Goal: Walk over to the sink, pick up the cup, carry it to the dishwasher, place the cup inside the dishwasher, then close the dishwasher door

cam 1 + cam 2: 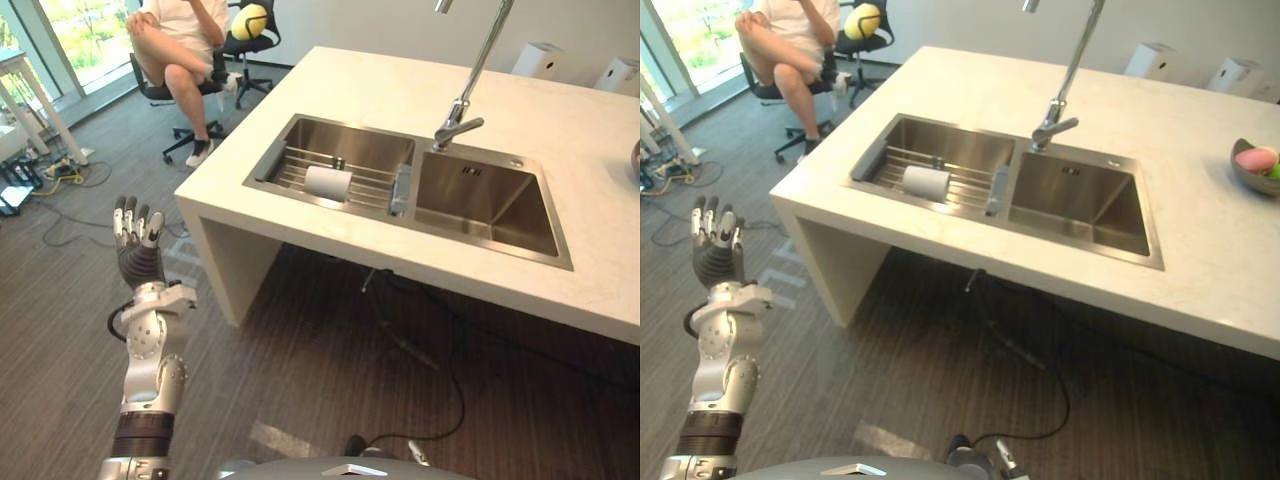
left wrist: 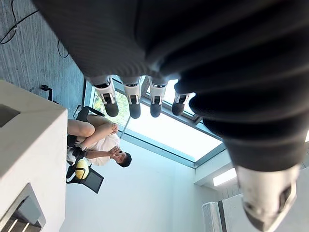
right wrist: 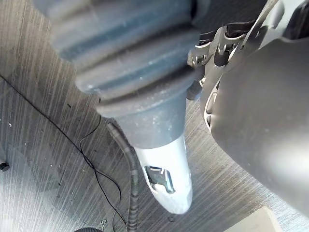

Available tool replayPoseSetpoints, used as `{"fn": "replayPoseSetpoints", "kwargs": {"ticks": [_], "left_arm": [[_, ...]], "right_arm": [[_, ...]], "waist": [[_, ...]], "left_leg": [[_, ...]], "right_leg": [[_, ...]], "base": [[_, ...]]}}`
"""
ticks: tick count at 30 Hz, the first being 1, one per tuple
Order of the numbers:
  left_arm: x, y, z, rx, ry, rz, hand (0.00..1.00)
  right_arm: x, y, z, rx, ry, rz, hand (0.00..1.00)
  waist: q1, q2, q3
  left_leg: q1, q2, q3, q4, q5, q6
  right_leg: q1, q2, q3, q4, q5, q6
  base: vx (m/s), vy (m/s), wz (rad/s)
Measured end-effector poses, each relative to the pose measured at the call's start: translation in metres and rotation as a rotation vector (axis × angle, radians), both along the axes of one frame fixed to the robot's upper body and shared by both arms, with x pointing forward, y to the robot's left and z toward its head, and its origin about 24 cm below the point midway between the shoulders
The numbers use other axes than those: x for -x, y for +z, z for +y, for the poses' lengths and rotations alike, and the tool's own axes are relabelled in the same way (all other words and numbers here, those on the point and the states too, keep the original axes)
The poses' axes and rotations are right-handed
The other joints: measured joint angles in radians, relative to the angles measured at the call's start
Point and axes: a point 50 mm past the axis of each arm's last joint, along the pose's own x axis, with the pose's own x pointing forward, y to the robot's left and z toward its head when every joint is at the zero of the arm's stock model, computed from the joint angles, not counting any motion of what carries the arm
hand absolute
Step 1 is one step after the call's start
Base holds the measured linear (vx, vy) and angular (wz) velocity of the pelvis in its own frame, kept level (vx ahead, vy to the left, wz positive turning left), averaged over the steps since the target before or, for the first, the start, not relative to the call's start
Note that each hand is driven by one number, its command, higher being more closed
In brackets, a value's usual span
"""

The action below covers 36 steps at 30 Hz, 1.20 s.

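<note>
Far left, a tangle of cables (image 1: 58, 176) lay on the grey carpet by the window. Next came the left hand (image 1: 138, 250), raised upright over the floor well short of the desk, its fingers (image 2: 133, 99) straight and spread, holding nothing. Behind it a person (image 1: 178, 45) sat cross-legged on a black office chair (image 1: 150, 90), and a second chair just beyond carried a yellow round object (image 1: 249, 20). Then the white desk (image 1: 340, 85) took over, with a steel double sink (image 1: 266, 152) set into its top. And there was the cup (image 1: 328, 183): white, lying on its side on the wire rack (image 1: 290, 165) in the sink's left basin (image 1: 365, 145), well apart from the left hand and untouched. At the back rim between the basins stood the tall faucet (image 1: 478, 65), its neck rising out of the top of the head views. The right basin (image 1: 480, 195) showed bare steel walls. Further right, two white boxes (image 1: 540, 60) stood against the back wall beyond the desk, and a dark bowl (image 1: 1245, 178) with something pink and something green in it sat at the desk's right edge. The right hand (image 3: 145, 111) hung low over the dark wood-patterned floor (image 3: 43, 159); it was open.
</note>
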Motion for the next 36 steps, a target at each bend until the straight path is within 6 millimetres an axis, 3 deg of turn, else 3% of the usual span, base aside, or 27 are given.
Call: {"fn": "replayPoseSetpoints", "kwargs": {"ticks": [4,7,10,13,14,15,16,17,18,19,21,23,25,26,27,29,30,31,32,34,36], "left_arm": [[0.006,-0.027,-0.023,0.097,-0.107,0.133,0.0],[0.01,-0.046,-0.044,0.201,-0.181,0.229,0.0],[0.01,-0.05,-0.05,0.252,-0.211,0.239,0.0],[0.009,-0.048,-0.049,0.249,-0.212,0.228,0.0],[0.008,-0.048,-0.047,0.25,-0.206,0.223,0.0],[0.003,-0.041,-0.048,0.241,-0.22,0.196,0.0],[0.002,-0.04,-0.048,0.243,-0.217,0.193,0.0],[0.002,-0.039,-0.042,0.251,-0.2,0.182,0.0],[0.002,-0.037,-0.036,0.245,-0.194,0.163,0.0],[0.001,-0.034,-0.033,0.236,-0.199,0.148,0.0],[0.001,-0.014,-0.029,0.205,-0.251,0.051,0.0],[0.002,0.001,-0.032,0.214,-0.274,-0.017,0.0],[0.002,0.003,-0.031,0.245,-0.274,-0.025,0.0],[0.002,0.001,-0.03,0.251,-0.27,-0.019,0.0],[0.002,0.001,-0.029,0.253,-0.266,-0.017,0.0],[0.002,0.0,-0.026,0.226,-0.244,-0.017,0.0],[0.002,0.001,-0.025,0.208,-0.233,-0.02,0.0],[0.002,0.001,-0.024,0.172,-0.211,-0.017,0.0],[0.002,0.001,-0.025,0.149,-0.201,-0.01,0.0],[0.003,0.003,-0.024,0.099,-0.189,-0.014,0.0],[0.005,0.013,-0.019,0.043,-0.162,-0.05,0.0]], "right_arm": [[0.0,0.001,0.002,0.009,-0.018,0.0,0.0],[0.011,-0.002,0.009,0.027,-0.033,0.065,0.0],[0.024,-0.004,0.012,0.063,-0.032,0.141,0.0],[0.035,-0.003,0.004,0.104,-0.035,0.16,0.0],[0.036,-0.002,-0.001,0.132,0.004,0.161,0.0],[0.031,-0.001,-0.005,0.155,0.052,0.156,0.0],[0.031,0.0,-0.009,0.172,0.077,0.158,0.0],[0.02,0.003,-0.02,0.209,0.105,0.13,0.0],[0.011,0.006,-0.029,0.233,0.114,0.094,0.0],[0.006,0.008,-0.034,0.248,0.119,0.078,0.0],[-0.022,0.017,-0.046,0.286,0.142,-0.009,0.0],[-0.039,0.022,-0.046,0.301,0.167,-0.062,0.0],[-0.046,0.024,-0.051,0.306,0.152,-0.078,0.0],[-0.043,0.024,-0.053,0.292,0.11,-0.069,0.0],[-0.04,0.023,-0.054,0.285,0.087,-0.061,0.0],[-0.028,0.018,-0.051,0.255,0.013,-0.03,0.0],[-0.027,0.018,-0.049,0.25,-0.001,-0.028,0.0],[-0.024,0.014,-0.042,0.224,-0.029,-0.021,0.0],[-0.013,0.01,-0.036,0.196,-0.067,0.013,0.0],[0.008,0.006,-0.03,0.174,-0.112,0.059,0.0],[0.024,0.003,-0.025,0.162,-0.152,0.097,0.0]], "waist": [[-0.018,-0.001,0.0],[-0.044,-0.009,-0.004],[-0.067,-0.022,-0.002],[-0.079,0.003,-0.012],[-0.081,0.011,-0.027],[-0.085,0.03,-0.012],[-0.086,0.049,0.003],[-0.068,0.043,0.026],[-0.057,0.049,0.027],[-0.052,0.049,0.026],[-0.037,0.046,0.028],[-0.02,0.04,0.03],[-0.015,0.042,0.029],[-0.011,0.051,0.024],[-0.008,0.06,0.019],[-0.005,0.04,-0.017],[-0.003,0.034,-0.019],[-0.005,0.005,-0.012],[-0.005,-0.008,-0.011],[-0.002,-0.008,-0.012],[-0.006,-0.003,-0.009]], "left_leg": [[0.027,-0.003,0.021,-0.015,-0.005,0.005],[0.031,-0.029,0.018,-0.012,-0.033,0.008],[0.034,-0.047,0.015,0.018,-0.062,0.001],[0.023,-0.012,0.018,0.104,-0.137,-0.019],[0.008,0.03,0.047,0.187,-0.146,-0.023],[-0.133,0.075,0.078,0.52,-0.13,0.015],[-0.204,0.104,0.082,0.663,-0.065,0.045],[-0.29,0.131,0.079,0.841,0.016,0.031],[-0.325,0.128,0.101,0.843,-0.016,0.01],[-0.325,0.123,0.119,0.798,-0.024,0.005],[-0.338,0.077,0.145,0.499,-0.016,0.0],[-0.333,0.039,0.124,0.309,0.041,-0.011],[-0.319,0.007,0.114,0.158,0.174,-0.019],[-0.29,0.002,0.112,0.08,0.329,0.001],[-0.279,0.004,0.111,0.058,0.412,-0.001],[-0.221,-0.027,0.121,-0.032,0.28,0.016],[-0.212,-0.042,0.125,-0.059,0.263,0.031],[-0.212,-0.079,0.131,-0.077,0.257,0.048],[-0.207,-0.1,0.132,-0.083,0.245,0.063],[-0.183,-0.115,0.131,-0.082,0.217,0.078],[-0.131,-0.124,0.13,-0.082,0.182,0.097]], "right_leg": [[-0.006,-0.015,0.002,0.058,-0.035,0.004],[-0.068,-0.069,0.003,0.22,-0.125,0.009],[-0.109,-0.126,-0.004,0.369,-0.227,0.011],[-0.104,-0.121,-0.035,0.45,-0.32,0.015],[-0.077,-0.1,-0.055,0.441,-0.355,0.015],[-0.052,-0.082,-0.068,0.431,-0.386,0.005],[-0.024,-0.068,-0.072,0.409,-0.387,0.002],[0.046,-0.059,-0.075,0.352,-0.366,-0.026],[0.091,-0.061,-0.076,0.304,-0.329,-0.046],[0.11,-0.066,-0.075,0.278,-0.322,-0.048],[0.163,-0.068,-0.045,0.197,-0.283,-0.041],[0.186,-0.073,-0.021,0.173,-0.272,-0.025],[0.217,-0.076,-0.011,0.163,-0.27,0.01],[0.244,-0.071,-0.005,0.159,-0.281,0.036],[0.256,-0.064,-0.001,0.158,-0.289,0.049],[0.25,-0.097,0.002,0.157,-0.316,0.094],[0.243,-0.11,0.003,0.16,-0.322,0.103],[0.237,-0.146,-0.005,0.159,-0.315,0.123],[0.235,-0.168,-0.011,0.172,-0.29,0.147],[0.217,-0.188,-0.035,0.243,-0.244,0.146],[0.149,-0.237,-0.045,0.455,-0.17,0.104]], "base": [[-0.01,0.011,-0.08],[-0.01,0.017,0.1],[0.05,-0.057,0.2],[0.14,-0.139,0.07],[0.26,-0.148,0.26],[0.29,-0.237,0.26],[0.32,-0.203,0.08],[0.26,-0.196,-0.35],[0.32,-0.13,-0.46],[0.32,-0.103,-0.43],[0.38,-0.057,-0.4],[0.36,0.042,-0.39],[0.34,0.123,-0.29],[0.26,0.155,-0.23],[0.34,0.245,-0.25],[0.35,0.288,-0.22],[0.3,0.244,-0.15],[0.25,0.202,-0.04],[0.29,0.234,0.09],[0.29,0.228,0.07],[0.2,0.158,-0.02]]}}
